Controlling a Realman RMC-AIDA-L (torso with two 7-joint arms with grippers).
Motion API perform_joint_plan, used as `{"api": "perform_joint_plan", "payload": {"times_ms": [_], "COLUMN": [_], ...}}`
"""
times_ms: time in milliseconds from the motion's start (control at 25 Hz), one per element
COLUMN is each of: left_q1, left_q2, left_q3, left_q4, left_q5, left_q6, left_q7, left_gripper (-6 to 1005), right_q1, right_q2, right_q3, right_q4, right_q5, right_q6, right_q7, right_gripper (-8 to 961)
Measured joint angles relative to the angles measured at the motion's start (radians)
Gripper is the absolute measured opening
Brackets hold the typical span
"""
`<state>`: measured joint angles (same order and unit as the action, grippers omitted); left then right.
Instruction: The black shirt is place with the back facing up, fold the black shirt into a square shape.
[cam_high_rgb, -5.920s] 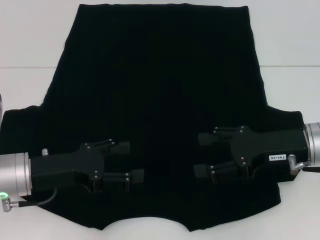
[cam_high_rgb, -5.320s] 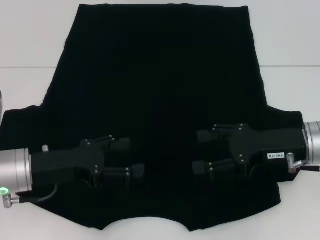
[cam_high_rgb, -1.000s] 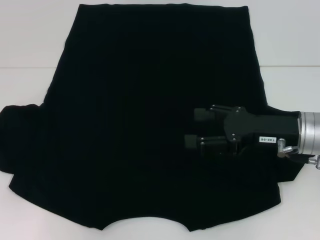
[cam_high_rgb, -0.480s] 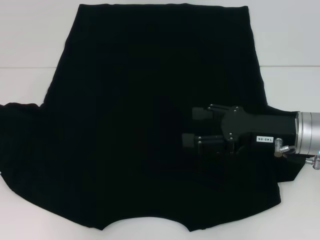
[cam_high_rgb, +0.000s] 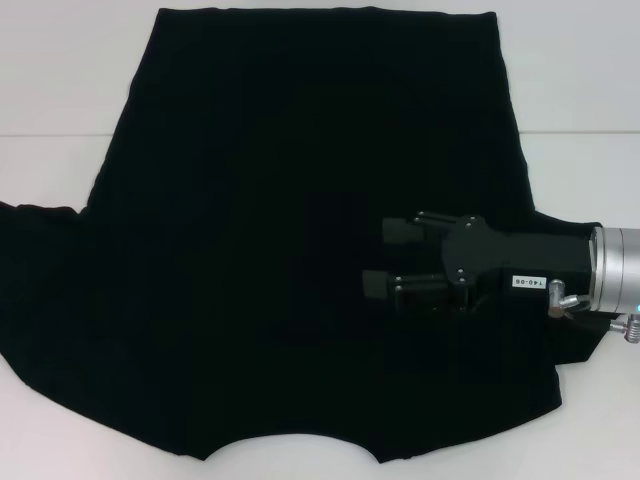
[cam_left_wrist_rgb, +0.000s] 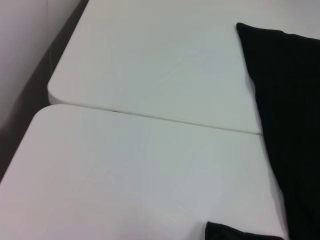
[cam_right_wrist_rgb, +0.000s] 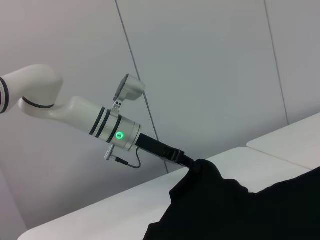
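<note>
White table (cam_high_rgb: 60, 90), spread black shirt (cam_high_rgb: 300, 200).

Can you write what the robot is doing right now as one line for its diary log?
task: fold black shirt | left hand: shut on black shirt, lifting sleeve off white table | right hand: open, over shirt

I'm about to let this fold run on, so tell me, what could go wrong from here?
1. The left gripper holds the left edge of the shirt raised by a small pinch, so the cloth might slip out mid-fold.
2. The right gripper sits open over the shirt's right side. If it is not pressing down, the left pull could drag the whole shirt across the table and skew the fold.
</note>
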<state>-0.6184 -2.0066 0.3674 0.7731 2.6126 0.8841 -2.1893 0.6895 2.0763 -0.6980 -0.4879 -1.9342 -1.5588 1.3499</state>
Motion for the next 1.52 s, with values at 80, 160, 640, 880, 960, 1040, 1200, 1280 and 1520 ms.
{"api": "perform_joint_plan", "payload": {"times_ms": [80, 160, 640, 880, 960, 1040, 1200, 1280, 1520], "left_q1": [0.000, 0.001, -0.035, -0.049, -0.049, -0.049, -0.048, -0.046, -0.040], "left_q2": [0.000, 0.001, 0.012, -0.026, -0.038, -0.044, -0.048, -0.052, -0.062], "left_q3": [-0.002, -0.009, 0.010, 0.141, 0.153, 0.154, 0.155, 0.156, 0.153], "left_q4": [0.001, 0.010, 0.030, 0.032, 0.033, 0.029, 0.022, 0.018, 0.016], "left_q5": [-0.008, -0.032, -0.178, -0.185, -0.188, -0.200, -0.223, -0.231, -0.267], "left_q6": [0.016, 0.062, 0.379, 0.410, 0.408, 0.422, 0.483, 0.501, 0.523], "left_q7": [-0.002, -0.002, 0.146, 0.161, 0.163, 0.163, 0.158, 0.153, 0.156], "left_gripper": [49, 50, 58, 61, 63, 64, 67, 68, 109], "right_q1": [0.000, 0.000, -0.002, -0.006, -0.008, -0.009, -0.010, -0.010, -0.021], "right_q2": [0.000, 0.001, 0.002, 0.002, 0.002, 0.002, 0.002, -0.001, -0.029], "right_q3": [0.000, 0.000, 0.000, 0.000, 0.000, 0.000, 0.000, 0.000, 0.026], "right_q4": [0.001, 0.001, 0.002, 0.002, 0.002, 0.002, 0.001, 0.000, 0.000], "right_q5": [0.000, 0.000, 0.000, 0.000, 0.000, 0.000, 0.000, 0.003, 0.062], "right_q6": [0.000, -0.001, -0.005, -0.007, -0.008, -0.008, -0.009, -0.009, 0.009], "right_q7": [0.000, 0.000, 0.000, 0.000, 0.000, 0.000, 0.000, 0.000, 0.053], "right_gripper": [941, 941, 940, 940, 940, 940, 940, 940, 940]}}
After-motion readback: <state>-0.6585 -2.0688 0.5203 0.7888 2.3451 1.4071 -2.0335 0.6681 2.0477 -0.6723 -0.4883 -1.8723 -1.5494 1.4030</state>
